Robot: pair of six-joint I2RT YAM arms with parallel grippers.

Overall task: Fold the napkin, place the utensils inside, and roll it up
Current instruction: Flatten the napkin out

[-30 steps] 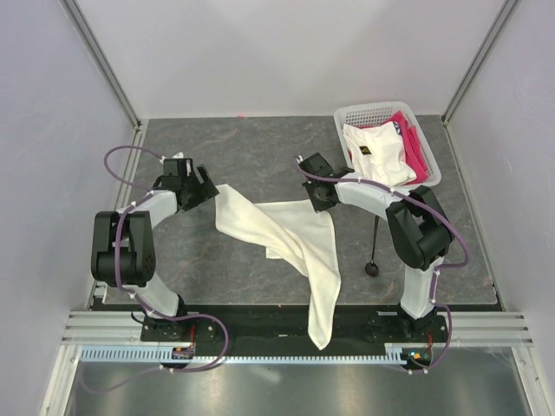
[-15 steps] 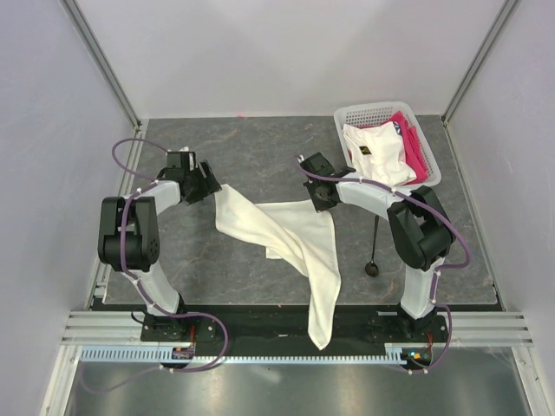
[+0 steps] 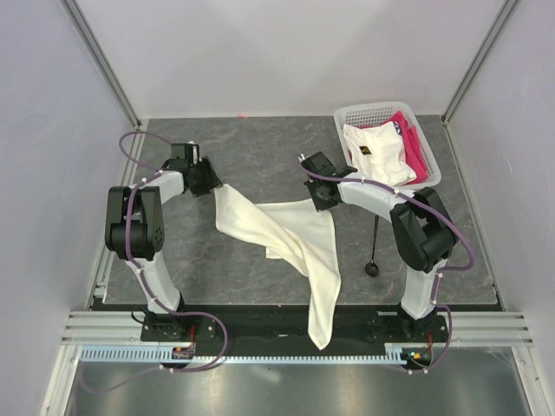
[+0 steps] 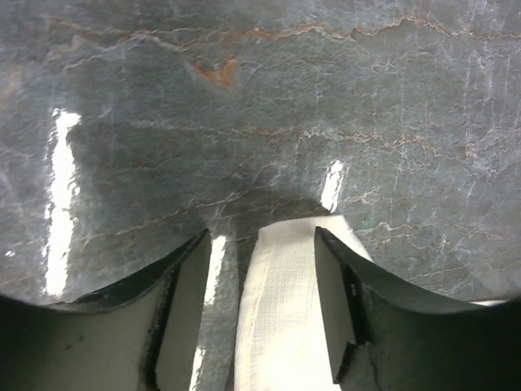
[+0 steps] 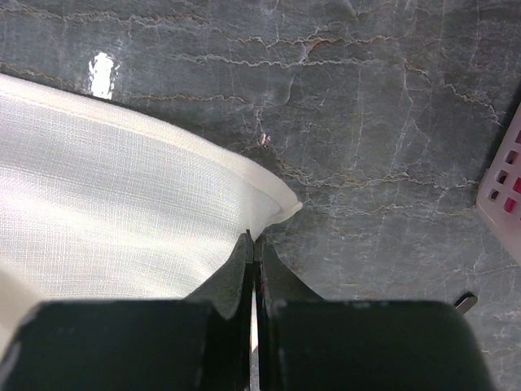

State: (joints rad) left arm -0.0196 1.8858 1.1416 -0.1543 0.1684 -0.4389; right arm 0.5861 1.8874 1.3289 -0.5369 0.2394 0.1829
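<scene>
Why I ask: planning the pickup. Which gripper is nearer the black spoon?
Right. The right gripper is near the spoon, at the napkin's far right corner; the left gripper sits across the napkin.

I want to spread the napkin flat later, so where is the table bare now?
Bare: the far strip behind the napkin, between the left end effector and the basket; also the near-left patch beside the left arm. Crowded: the right side, with spoon, right arm and basket.
</scene>
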